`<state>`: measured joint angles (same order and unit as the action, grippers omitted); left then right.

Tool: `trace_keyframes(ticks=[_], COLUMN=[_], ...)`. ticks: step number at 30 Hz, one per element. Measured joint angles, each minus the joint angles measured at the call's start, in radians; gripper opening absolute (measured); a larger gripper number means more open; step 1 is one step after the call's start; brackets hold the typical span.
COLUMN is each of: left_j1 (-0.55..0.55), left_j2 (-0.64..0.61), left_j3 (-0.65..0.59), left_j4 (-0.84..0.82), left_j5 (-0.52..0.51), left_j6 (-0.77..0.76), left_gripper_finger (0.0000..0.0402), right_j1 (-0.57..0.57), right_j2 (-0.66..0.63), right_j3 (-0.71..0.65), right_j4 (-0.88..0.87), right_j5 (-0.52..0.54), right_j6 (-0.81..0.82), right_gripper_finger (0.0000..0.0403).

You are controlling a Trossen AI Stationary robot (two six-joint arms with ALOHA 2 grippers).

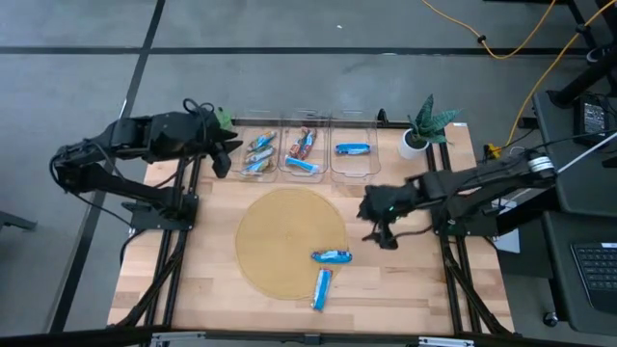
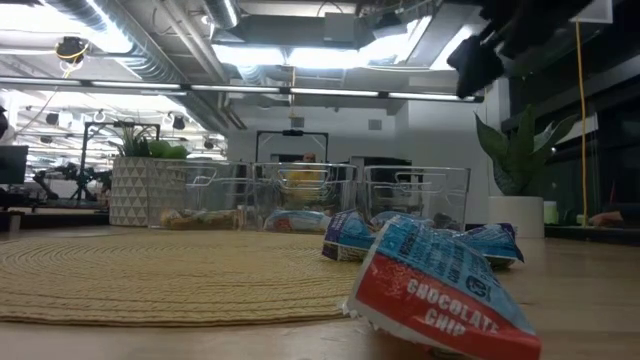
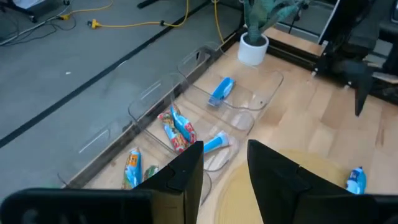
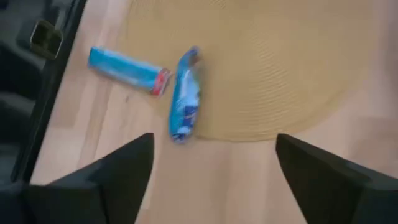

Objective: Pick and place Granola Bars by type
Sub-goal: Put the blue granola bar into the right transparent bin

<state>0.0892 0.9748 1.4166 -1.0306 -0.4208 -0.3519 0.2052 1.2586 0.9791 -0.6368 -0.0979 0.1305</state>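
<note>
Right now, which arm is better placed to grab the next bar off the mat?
Right. Its open end effector hangs beside the two loose granola bars; the left end effector is back by the bins.

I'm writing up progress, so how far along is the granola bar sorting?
Most bars already lie in the three clear bins. Nothing is in hand: the right gripper hangs open near the two loose bars, and the left gripper waits by the bins. Those two remain.

We read only "CHOCOLATE CHIP", in white letters on the red end of the blue shiny-wrapped granola bar (image 2: 440, 295), lying below the right claw (image 2: 478, 60).
</note>
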Motion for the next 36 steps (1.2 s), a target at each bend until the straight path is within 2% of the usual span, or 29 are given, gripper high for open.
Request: trace_keyframes(ticks=[4, 10, 18, 26, 36], left_j1=[-0.033, -0.078, -0.117, -0.144, -0.168], left_j2=[-0.001, -0.001, -0.001, -0.001, -0.001], left_j3=[0.0, 0.0, 0.0, 0.0, 0.0], left_j4=[-0.023, -0.024, -0.024, -0.025, -0.024], left_j5=[-0.008, -0.008, -0.008, -0.007, -0.008], left_j6=[-0.004, -0.005, -0.004, -0.004, -0.005], left_gripper_finger=[0.0114, 0.0108, 0.0106, 0.0102, 0.0099], right_j1=[0.062, 0.135, 0.169, 0.174, 0.175], right_j2=[0.108, 0.246, 0.387, 0.489, 0.546], right_j3=[0.0, 0.0, 0.0, 0.0, 0.0], right_j4=[0.066, 0.153, 0.283, 0.361, 0.357], right_j5=[0.011, 0.118, 0.123, 0.124, 0.195], right_j6=[0.052, 0.142, 0.231, 0.258, 0.258], right_gripper_finger=[0.0354, 0.0345, 0.0331, 0.0327, 0.0326])
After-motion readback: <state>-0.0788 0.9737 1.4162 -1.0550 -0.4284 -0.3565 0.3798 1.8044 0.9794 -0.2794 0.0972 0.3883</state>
